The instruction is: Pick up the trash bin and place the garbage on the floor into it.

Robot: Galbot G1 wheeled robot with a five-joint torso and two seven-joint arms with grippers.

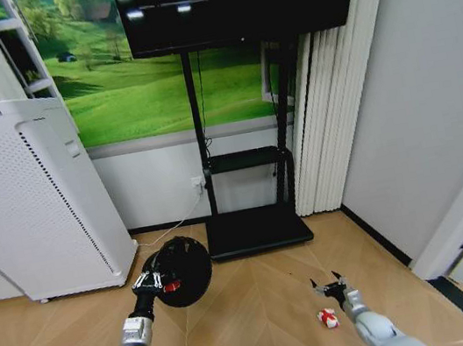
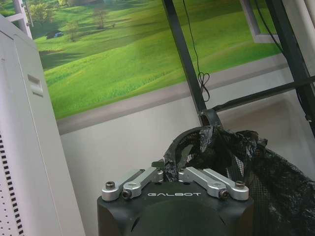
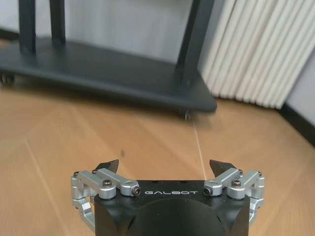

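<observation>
One red-and-white wrapper (image 1: 328, 318) sits at 7 o'clock of your spread-open right gripper (image 1: 330, 283); left gripper (image 1: 148, 282) clamps the wire-mesh trash bin (image 1: 181, 272) rim. Keep it level.

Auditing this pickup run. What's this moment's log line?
left gripper: shut on trash bin, lifted | right gripper: open, above wrapper on floor

Bright, even light; bowed edges.

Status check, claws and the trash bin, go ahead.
Left claw shut on trash bin, held off the floor. Right claw open, empty, just above red-and-white wrapper. Nothing in between.
</observation>
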